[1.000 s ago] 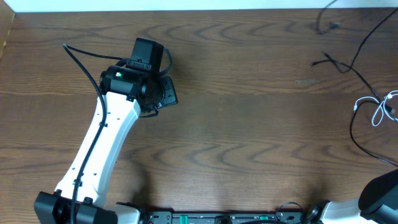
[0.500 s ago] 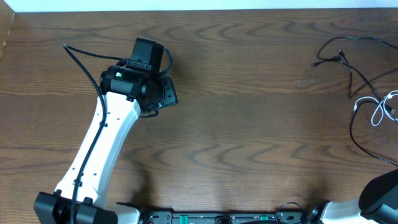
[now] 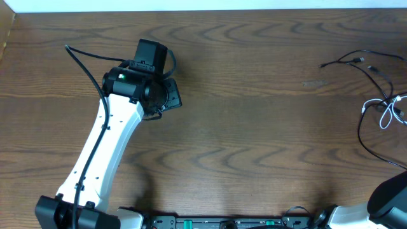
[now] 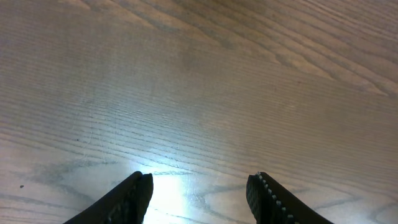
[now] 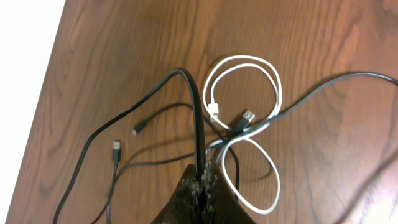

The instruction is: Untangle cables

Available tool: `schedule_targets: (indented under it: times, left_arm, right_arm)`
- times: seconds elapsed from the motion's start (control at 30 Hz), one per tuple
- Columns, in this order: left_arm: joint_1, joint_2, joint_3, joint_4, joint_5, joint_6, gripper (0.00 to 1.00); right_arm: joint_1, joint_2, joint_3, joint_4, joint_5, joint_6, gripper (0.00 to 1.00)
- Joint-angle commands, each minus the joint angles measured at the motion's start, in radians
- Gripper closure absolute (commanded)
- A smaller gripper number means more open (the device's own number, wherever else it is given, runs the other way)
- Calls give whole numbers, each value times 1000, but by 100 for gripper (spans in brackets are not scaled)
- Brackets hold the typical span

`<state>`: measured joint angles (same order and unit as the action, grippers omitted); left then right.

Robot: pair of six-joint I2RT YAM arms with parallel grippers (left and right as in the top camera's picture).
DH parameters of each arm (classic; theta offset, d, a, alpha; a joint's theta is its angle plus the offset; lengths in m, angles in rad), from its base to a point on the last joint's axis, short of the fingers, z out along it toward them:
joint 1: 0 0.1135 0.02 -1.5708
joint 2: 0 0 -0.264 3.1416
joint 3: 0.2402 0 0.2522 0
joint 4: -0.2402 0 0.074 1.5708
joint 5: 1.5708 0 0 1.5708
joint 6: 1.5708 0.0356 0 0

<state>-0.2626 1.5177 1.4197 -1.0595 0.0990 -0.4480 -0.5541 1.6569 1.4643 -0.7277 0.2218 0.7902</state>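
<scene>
While the left fingers point(image 4: 134, 196) sit spread apart over plain worktop point(image 4: 205, 81), the right fingers point(image 5: 200, 186) are clamped on the black cable point(image 5: 198, 118), and the white cable point(image 5: 274, 93) loops across it near the worktop's right edge.

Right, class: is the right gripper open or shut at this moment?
Shut: the right wrist view shows the right gripper closed on the black cable, with no gap between its fingers.

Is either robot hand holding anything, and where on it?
The right fingers pinch the black cable mid-length, not at an end. The left fingers are open, holding nothing.
</scene>
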Motion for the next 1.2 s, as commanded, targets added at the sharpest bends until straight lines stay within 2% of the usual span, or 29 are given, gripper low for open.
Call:
schedule_targets:
  times: [0.0, 0.07, 0.37, 0.43, 0.5, 0.53, 0.57, 0.6, 0.63, 0.7, 0.93, 1.0, 1.07, 1.1, 1.17]
  left_arm:
    - [3, -6, -4, -6, -3, -1, 46]
    - [3, -6, -4, -6, -3, -1, 46]
    - [3, -6, -4, -10, -3, -1, 46]
    - [3, -6, -4, -9, -3, -1, 46]
    - [3, -6, -4, -9, -3, -1, 46]
    - [3, -6, -4, -9, -3, -1, 46]
    - [3, -6, -4, -9, -3, -1, 46]
    - [3, -6, -4, -9, -3, -1, 46]
    - [3, -6, -4, -9, -3, -1, 46]
    - [3, -6, -4, -9, -3, -1, 46]
    - [3, -6, -4, -9, -3, -1, 46]
    - [3, -6, -4, -9, -3, -1, 46]
    - [3, -6, -4, -9, -3, -1, 46]
    - [3, -6, -4, -9, -3, -1, 46]
    - [3, -6, -4, -9, -3, -1, 46]
  right_arm:
    - [-3, 56, -17, 54, -40, -150, 99]
    - [-4, 84, -17, 59, -47, -195, 99]
    - [-109, 226, -18, -26, -41, -196, 99]
    - [-156, 250, -19, -63, -41, -171, 93]
    - [-194, 266, -20, -89, -42, -154, 79]
    - [-211, 272, -20, -99, -45, -155, 66]
    - [-232, 278, -20, -109, -49, -155, 47]
    - [-240, 280, -20, -113, -50, -155, 42]
    - [-258, 281, -20, -121, -50, -155, 30]
    - [-273, 281, -20, -121, -70, -156, 17]
    - [-282, 281, -20, -100, -190, -162, 2]
    - [-282, 281, -20, -54, -337, -265, 6]
    - [-277, 281, -20, -2, -502, -384, 18]
    - [-275, 281, -20, 14, -568, -434, 31]
    - [-266, 281, -20, 43, -710, -531, 88]
